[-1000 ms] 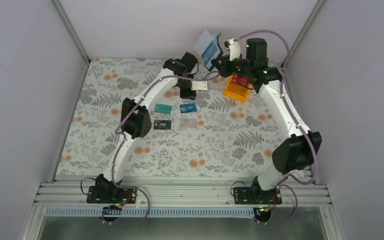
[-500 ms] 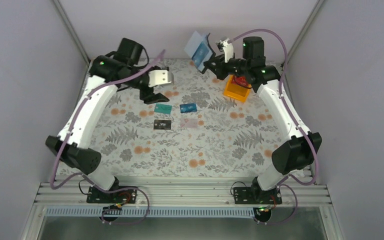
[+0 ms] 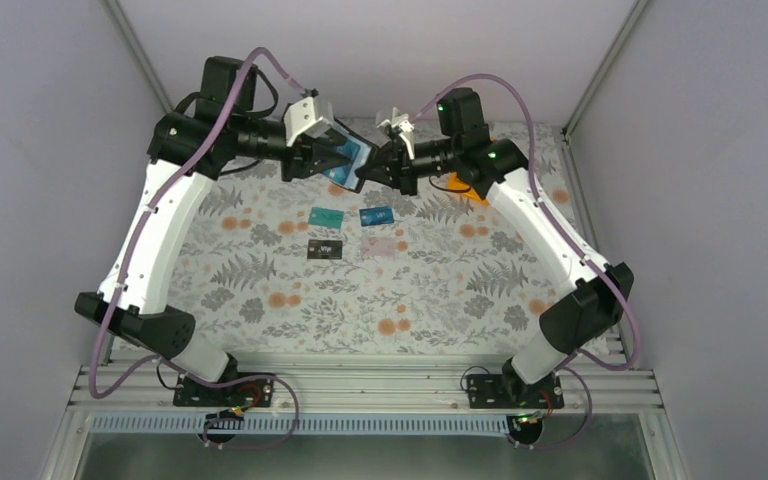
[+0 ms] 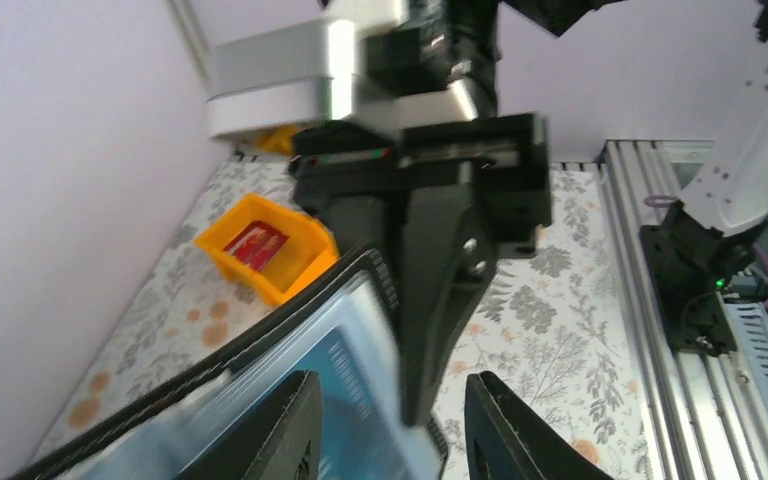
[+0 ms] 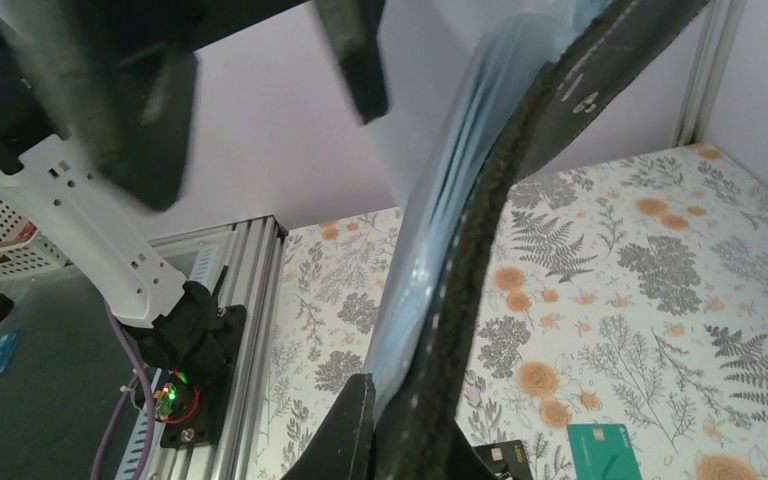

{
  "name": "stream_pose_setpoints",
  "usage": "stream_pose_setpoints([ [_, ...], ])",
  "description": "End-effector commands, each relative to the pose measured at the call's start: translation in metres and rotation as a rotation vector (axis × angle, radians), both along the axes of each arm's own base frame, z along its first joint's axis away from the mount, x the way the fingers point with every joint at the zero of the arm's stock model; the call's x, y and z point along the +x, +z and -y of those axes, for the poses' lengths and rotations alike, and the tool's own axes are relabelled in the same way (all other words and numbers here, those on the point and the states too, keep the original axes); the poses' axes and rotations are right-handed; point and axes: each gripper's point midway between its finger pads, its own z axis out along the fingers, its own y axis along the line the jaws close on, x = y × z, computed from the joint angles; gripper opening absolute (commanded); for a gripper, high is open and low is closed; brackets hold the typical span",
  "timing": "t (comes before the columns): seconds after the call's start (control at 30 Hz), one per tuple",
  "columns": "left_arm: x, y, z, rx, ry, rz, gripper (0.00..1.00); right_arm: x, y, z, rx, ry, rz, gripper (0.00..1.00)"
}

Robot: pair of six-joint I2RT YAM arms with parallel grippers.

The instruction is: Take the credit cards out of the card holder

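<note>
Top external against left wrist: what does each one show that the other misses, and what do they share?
Only top external: the four credit cards lying on the table, teal, blue, black and pink. Only left wrist: the red card inside the orange bin. Both: the card holder held in the air, the right pincer shut on its edge.

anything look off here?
Nothing spilled or damaged. Four credit cards lie flat on the table; the card holder hangs aloft in the right gripper, sleeves fanned toward the left gripper, something bluish inside.
</note>
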Motion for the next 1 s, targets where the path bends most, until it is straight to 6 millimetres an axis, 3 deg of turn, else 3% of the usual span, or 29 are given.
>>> stream_pose_setpoints([
  [0.0, 0.01, 0.011, -0.016, -0.031, 0.086, 0.001, 0.36, -0.024, 0.033, 0.005, 0.065, 0.076, 0.099, 0.04],
  [0.17, 0.011, 0.02, -0.028, -0.037, 0.118, 0.023, 0.34, -0.026, 0.037, 0.007, 0.067, 0.076, 0.115, 0.04],
  [0.4, 0.015, 0.0, -0.036, -0.012, 0.144, -0.019, 0.34, -0.028, 0.042, 0.009, 0.073, 0.075, 0.139, 0.04],
  [0.5, 0.015, 0.0, -0.038, -0.016, 0.146, -0.021, 0.34, -0.028, 0.043, 0.009, 0.072, 0.073, 0.143, 0.04],
  [0.97, 0.005, -0.007, -0.027, -0.08, 0.024, -0.116, 0.32, -0.032, 0.044, 0.009, 0.077, 0.092, 0.159, 0.04],
])
